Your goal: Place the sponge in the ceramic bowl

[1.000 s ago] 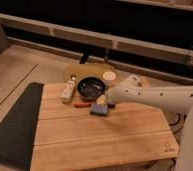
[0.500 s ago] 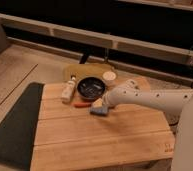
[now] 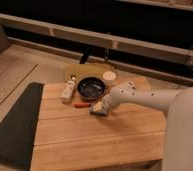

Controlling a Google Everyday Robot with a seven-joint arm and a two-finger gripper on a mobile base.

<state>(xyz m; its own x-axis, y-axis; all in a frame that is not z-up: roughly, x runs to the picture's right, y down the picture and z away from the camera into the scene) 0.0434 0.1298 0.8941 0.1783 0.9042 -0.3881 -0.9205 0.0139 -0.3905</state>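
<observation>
The ceramic bowl (image 3: 91, 87), dark and glossy, stands at the back of the wooden table (image 3: 90, 145). Just in front of it and slightly right lies the blue-grey sponge (image 3: 98, 111), flat on the wood. My white arm reaches in from the right, and its gripper (image 3: 102, 105) is down at the sponge, covering its upper right part. Whether the sponge is held does not show.
A pale bottle (image 3: 68, 90) lies left of the bowl. A small red item (image 3: 81, 105) lies left of the sponge, and a white round disc (image 3: 109, 75) sits behind the bowl. A dark mat (image 3: 15, 125) borders the table's left side, with a ledge behind.
The arm's end has moved left and down onto the sponge. The sponge, the bowl and the other items have stayed in place.
</observation>
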